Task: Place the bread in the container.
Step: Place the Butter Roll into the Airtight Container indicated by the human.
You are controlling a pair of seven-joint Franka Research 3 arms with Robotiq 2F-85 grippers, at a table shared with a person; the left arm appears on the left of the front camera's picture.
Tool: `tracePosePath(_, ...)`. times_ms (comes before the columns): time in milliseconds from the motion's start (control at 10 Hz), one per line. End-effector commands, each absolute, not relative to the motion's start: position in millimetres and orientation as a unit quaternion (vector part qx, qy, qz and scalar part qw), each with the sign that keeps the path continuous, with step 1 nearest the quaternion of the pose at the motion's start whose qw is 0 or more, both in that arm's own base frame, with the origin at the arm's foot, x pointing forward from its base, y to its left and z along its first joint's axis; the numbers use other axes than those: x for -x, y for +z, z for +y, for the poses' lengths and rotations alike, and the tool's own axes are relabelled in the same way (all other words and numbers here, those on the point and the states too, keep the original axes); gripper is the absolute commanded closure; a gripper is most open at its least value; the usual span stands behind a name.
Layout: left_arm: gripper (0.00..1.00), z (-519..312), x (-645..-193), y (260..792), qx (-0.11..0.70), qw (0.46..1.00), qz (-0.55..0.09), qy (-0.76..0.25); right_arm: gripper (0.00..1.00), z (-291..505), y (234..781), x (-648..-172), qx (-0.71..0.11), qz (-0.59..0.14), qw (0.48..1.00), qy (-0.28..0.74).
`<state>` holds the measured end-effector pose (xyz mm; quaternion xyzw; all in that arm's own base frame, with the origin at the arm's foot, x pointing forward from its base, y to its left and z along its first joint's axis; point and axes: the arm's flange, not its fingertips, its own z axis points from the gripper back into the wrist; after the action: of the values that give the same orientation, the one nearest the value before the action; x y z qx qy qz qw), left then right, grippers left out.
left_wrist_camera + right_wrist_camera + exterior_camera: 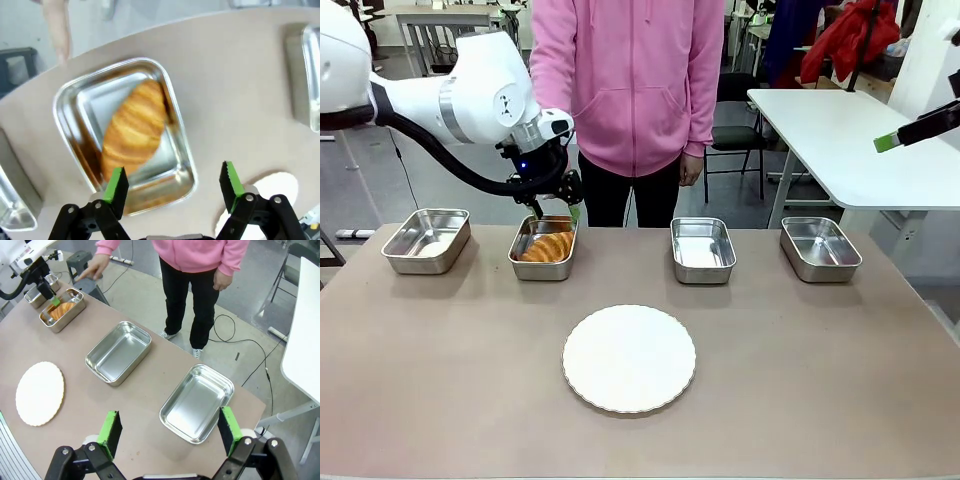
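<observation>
A brown tabletop (800,380) carried four shallow steel trays in a row along its far side, with a round white plate (629,358) nearer the robot, in front of the gap between the two middle trays. The bread (549,246), a golden-brown croissant, lay inside the container (543,267), the second tray from the robot's left. In the left wrist view the croissant lay diagonally across the tray floor.

The left hand (557,211) hung just above the container's far rim, its green-padded fingers (117,183) spread apart and holding nothing. The right hand (170,429) was raised high over the right end of the tabletop, its fingers also spread and empty, looking down on the two right-hand trays.

A person in a pink hooded top (635,80) stood at the far side, behind the container.
</observation>
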<state>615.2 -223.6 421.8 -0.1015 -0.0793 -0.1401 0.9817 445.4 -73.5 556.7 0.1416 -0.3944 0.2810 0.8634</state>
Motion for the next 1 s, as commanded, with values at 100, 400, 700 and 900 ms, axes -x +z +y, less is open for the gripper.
tracePosePath(100,0.08,-203,-535,469,0.107,0.978,-0.104,-0.146,0.00,-73,558,-446,-0.149,-0.401,0.859,0.281)
tracePosePath(400,0.08,-191,-453,475,0.097,0.978,-0.110,-0.149,0.00,-73,558,-446,-0.149,-0.401,0.859,0.281)
tracePosePath(700,0.08,-168,-377,457,0.109,0.975,-0.139,-0.132,0.00,-73,558,-446,-0.149,-0.401,0.859,0.281)
tracePosePath(900,0.08,-152,-346,448,0.106,0.974,-0.173,-0.100,0.00,-73,558,-446,-0.149,-0.401,0.859,0.281)
